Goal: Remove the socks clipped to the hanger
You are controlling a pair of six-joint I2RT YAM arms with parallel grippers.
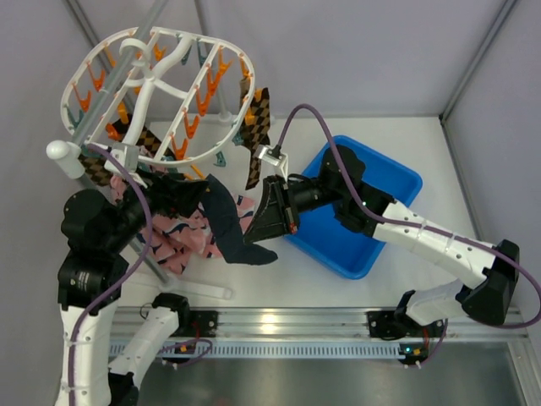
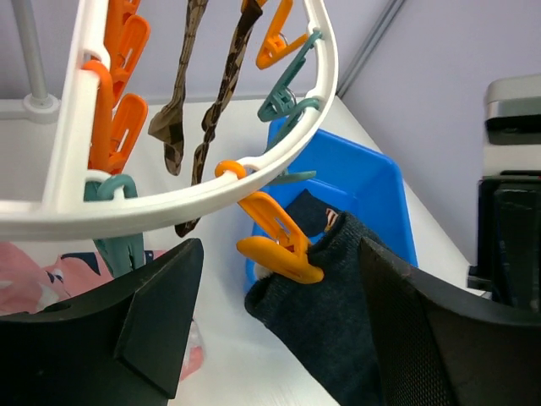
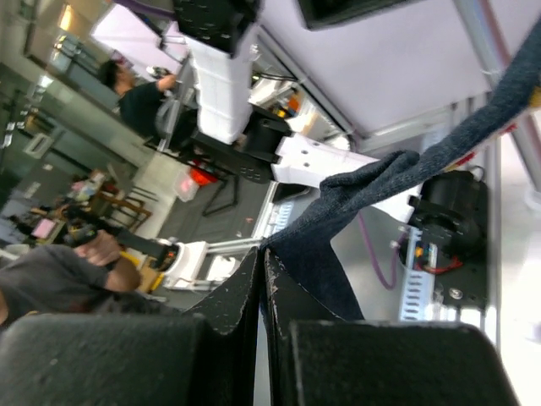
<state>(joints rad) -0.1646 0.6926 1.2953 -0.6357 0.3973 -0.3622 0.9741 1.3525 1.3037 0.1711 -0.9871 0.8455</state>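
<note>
I judge the job well short of half done. The pink socks with navy-and-white marks [image 1: 182, 237] lie in a heap on the white desk [image 1: 473, 186] under the large white plastic oval hanger [image 2: 169, 207]. No clip holds them that I can see, so I count those as off.

The sock in hand is the plain dark navy sock [image 1: 226, 218]. My right jaws are shut tight on its lower end, and the fabric runs up from the pinch in a taut line. Its upper end is not yet free: in my left wrist view an orange plastic clip [image 2: 275, 245] on the hanger's rim bites its edge. My left jaws stand wide apart on either side of that clip and sock, touching neither and gripping nothing.

What is left, beyond this one: the brown-and-black checkered socks [image 1: 258, 118] hang from clips at the hanger's right side, and more checkered fabric shows under its near-left rim. I cannot tell exactly how many there are, nor whether a second navy sock hides in the dark mass by my left arm.

The blue plastic tub [image 2: 372, 186] sits on the desk just beside my right arm.
</note>
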